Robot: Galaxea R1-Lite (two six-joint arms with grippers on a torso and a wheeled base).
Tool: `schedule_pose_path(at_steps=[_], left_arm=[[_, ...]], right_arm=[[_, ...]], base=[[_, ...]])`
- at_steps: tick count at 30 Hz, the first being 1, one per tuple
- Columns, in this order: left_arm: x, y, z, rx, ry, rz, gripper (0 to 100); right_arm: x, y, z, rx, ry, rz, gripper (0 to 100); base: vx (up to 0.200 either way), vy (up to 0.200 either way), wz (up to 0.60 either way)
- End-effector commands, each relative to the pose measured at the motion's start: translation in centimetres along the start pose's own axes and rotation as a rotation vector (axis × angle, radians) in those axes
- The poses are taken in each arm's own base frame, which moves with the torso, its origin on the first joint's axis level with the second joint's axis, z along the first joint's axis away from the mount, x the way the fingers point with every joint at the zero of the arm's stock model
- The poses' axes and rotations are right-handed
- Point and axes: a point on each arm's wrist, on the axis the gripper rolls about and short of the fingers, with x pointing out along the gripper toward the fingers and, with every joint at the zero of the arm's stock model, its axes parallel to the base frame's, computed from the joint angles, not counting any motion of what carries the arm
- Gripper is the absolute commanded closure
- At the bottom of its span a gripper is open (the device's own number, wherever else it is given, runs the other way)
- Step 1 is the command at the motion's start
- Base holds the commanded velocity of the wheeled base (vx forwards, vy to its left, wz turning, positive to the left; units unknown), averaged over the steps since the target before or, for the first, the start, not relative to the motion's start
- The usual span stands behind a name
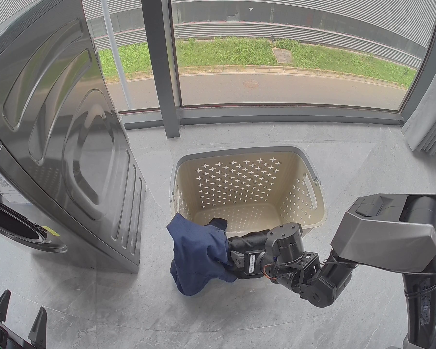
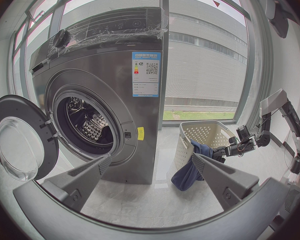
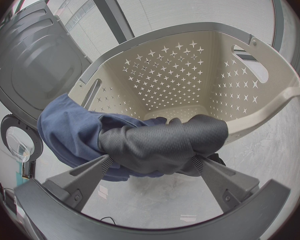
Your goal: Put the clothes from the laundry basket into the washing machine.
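Observation:
A blue garment (image 1: 196, 255) and a dark grey one (image 3: 156, 144) hang over the front left corner of the cream laundry basket (image 1: 247, 150), the blue one drooping down its outside. My right gripper (image 1: 225, 260) is at that corner; in the right wrist view its fingers (image 3: 101, 165) stand wide apart with the bundle lying across them, tips in plain view in front of the cloth. The washing machine (image 2: 123, 84) stands to the left with its round door (image 2: 16, 137) swung open and the drum (image 2: 86, 124) showing. My left gripper (image 2: 151, 157) is open and bare, low in front of the machine.
The basket's inside (image 3: 180, 112) looks bare. Grey stone floor (image 1: 256, 311) lies between basket and machine. A tall window with a dark post (image 1: 160, 59) runs behind, and a curtain (image 1: 433, 117) hangs at the far right.

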Motion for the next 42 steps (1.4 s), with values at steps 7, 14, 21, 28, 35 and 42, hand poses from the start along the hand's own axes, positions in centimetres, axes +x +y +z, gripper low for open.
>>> schedule_pose_path(at_steps=[7, 14, 21, 28, 35, 42], left_arm=[[0.0, 0.0, -0.4, -0.002, 0.005, 0.001, 0], [0.0, 0.0, -0.4, -0.002, 0.006, 0.001, 0], [0.0, 0.0, -0.4, -0.002, 0.005, 0.001, 0], [0.0, 0.0, -0.4, 0.000, 0.005, 0.001, 0], [0.0, 0.0, -0.4, 0.000, 0.006, 0.001, 0], [0.0, 0.0, -0.4, -0.002, 0.005, 0.001, 0]], right_arm=[[0.9, 0.0, 0.1, 0.006, -0.015, 0.002, 100], [0.7, 0.3, 0.6, 0.020, -0.064, 0.035, 100], [-2.3, 0.5, 1.5, 0.044, -0.063, 0.054, 100], [-9.4, 0.3, 4.5, 0.058, -0.138, 0.099, 100], [-12.8, 0.0, 5.9, 0.080, -0.203, 0.125, 100], [-13.2, 0.2, 6.6, 0.095, -0.270, 0.150, 100]], base=[[0.000, 0.000, 0.00], [0.000, 0.000, 0.00], [0.000, 0.000, 0.00], [0.000, 0.000, 0.00], [0.000, 0.000, 0.00], [0.000, 0.000, 0.00]])
